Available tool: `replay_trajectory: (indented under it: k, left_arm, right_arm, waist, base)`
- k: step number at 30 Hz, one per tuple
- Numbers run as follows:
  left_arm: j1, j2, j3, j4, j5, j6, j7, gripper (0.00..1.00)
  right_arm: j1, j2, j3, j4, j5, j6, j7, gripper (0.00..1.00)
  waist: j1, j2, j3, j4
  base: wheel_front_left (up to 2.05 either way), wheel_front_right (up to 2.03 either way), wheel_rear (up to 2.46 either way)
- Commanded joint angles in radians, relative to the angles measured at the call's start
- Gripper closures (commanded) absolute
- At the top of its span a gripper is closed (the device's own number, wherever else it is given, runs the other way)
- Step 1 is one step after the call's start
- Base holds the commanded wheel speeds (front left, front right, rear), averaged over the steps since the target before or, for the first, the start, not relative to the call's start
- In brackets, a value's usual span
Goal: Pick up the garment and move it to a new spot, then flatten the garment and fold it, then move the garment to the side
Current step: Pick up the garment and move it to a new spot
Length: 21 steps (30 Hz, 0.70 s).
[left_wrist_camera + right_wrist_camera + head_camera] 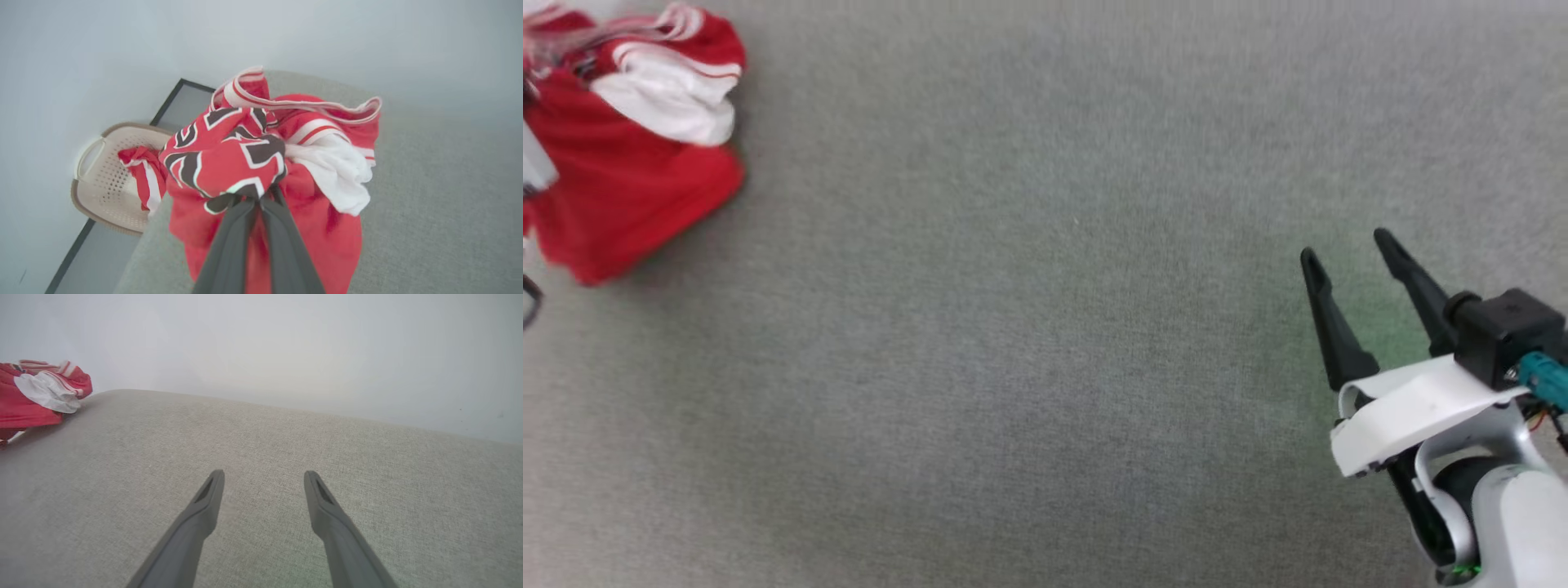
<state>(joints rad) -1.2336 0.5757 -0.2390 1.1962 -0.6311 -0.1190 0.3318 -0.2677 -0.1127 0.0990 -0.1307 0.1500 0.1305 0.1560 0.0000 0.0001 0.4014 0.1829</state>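
— Item one?

— The garment point(229, 163): one, red, in a crumpled heap at the far left edge of the grey cloth surface point(1045, 327). The black, white-edged lettering was bunched on top, with one white sleeve point(339, 171) in plain sight. A separate red, white-striped cloth lay in the basket point(106, 183).

— Handling?

— By my judgement light, soft and limp, with no stiffness and nothing breakable. The knit looked smooth, so a thin pinch might slip and a thick fold should hold better. For flattening, I would take the striped neck trim or a shoulder seam, since those edges would let the body hang open.

— Grippers?

— Two. The left gripper point(261, 199) was clenched on a wad of the lettered front, fingers together with cloth pinched at the tips. The right gripper point(1343, 243) was spread wide and carried nothing. It hung over bare grey cloth, well apart from the shirt.

— Remaining stock?

— One beige perforated basket beside the surface's left edge. One surface. Whether the heap had cleared the cloth, I could not say.
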Motion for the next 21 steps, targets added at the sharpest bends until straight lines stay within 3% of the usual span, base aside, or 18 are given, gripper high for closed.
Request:
replay_trajectory:
  k: [1, 13, 21]
  left_arm:
    - [-0.019, 0.014, -0.008, -0.011, 0.012, -0.005, -0.018, 1.00]
    - [-0.114, 0.049, -0.100, -0.186, 0.072, -0.013, -0.111, 1.00]
    - [-0.126, 0.074, -0.128, -0.347, 0.063, -0.011, -0.056, 1.00]
  right_arm:
    - [0.018, 0.006, 0.001, 0.010, 0.009, 0.000, -0.011, 0.00]
    - [0.079, 0.044, -0.009, 0.109, 0.036, 0.000, -0.080, 0.00]
    - [0.104, 0.057, -0.027, 0.149, 0.051, 0.000, -0.116, 0.00]
  waist:
    - [0.0000, -0.0001, -0.080, 0.013]
    - [0.0000, -0.0001, -0.267, 0.012]
    - [0.0000, -0.0001, -0.350, -0.015]
  base:
    - [0.00, 0.00, 0.00]
    - [0.00, 0.00, 0.00]
    - [0.00, 0.00, 0.00]
